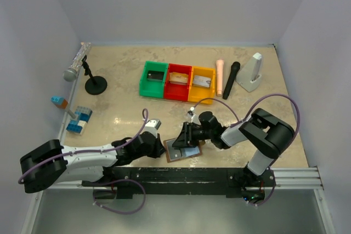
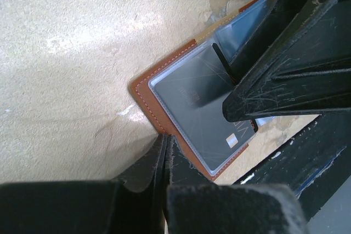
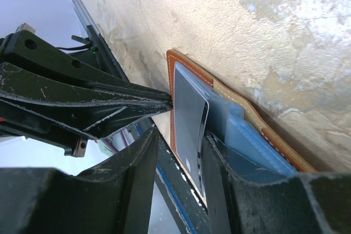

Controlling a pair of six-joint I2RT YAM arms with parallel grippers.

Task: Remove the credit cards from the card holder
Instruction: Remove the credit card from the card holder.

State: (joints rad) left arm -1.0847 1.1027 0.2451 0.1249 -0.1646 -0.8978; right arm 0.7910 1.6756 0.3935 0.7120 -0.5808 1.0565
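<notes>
The brown card holder [image 1: 176,155] lies open near the table's front edge. A dark grey credit card [image 2: 197,108] sits in its clear front pocket. My left gripper [image 1: 160,147] is shut, its tip [image 2: 164,138] pressing on the holder's brown stitched edge [image 2: 143,89]. My right gripper [image 1: 186,135] is open over the holder. In the right wrist view its fingers [image 3: 219,163] straddle the dark card [image 3: 186,113], whose edge is lifted off the blue pockets [image 3: 247,135]. Other cards lie in the green bin [image 1: 143,79], red bin [image 1: 170,83] and yellow bin [image 1: 193,86].
A microphone stand [image 1: 94,83] with a silver microphone [image 1: 77,61] is at the back left. Blue blocks [image 1: 79,120] lie at the left. A peach cylinder [image 1: 220,78], a black marker-like stick [image 1: 231,79] and a white object [image 1: 251,72] are right of the bins.
</notes>
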